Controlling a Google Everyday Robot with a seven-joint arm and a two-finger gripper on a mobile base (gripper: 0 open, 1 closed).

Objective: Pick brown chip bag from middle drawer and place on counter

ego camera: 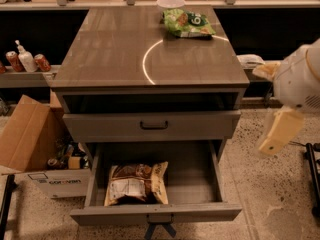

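The brown chip bag (136, 183) lies flat on the left half of the floor of the open middle drawer (192, 176), label panel up. The counter (110, 54) tops the cabinet and shows a white curved reflection. My gripper (278, 132) hangs as a cream part under the white arm at the right edge of the view. It is outside the cabinet, to the right of the drawer and above its level, apart from the bag and holding nothing that I can see.
A green chip bag (187, 24) and a white bowl (170, 3) sit at the counter's back. The drawer face above (152, 125) is closed, with a black handle. An open cardboard box (35, 149) stands on the floor at left. Cans and a bottle (25, 60) are on a left shelf.
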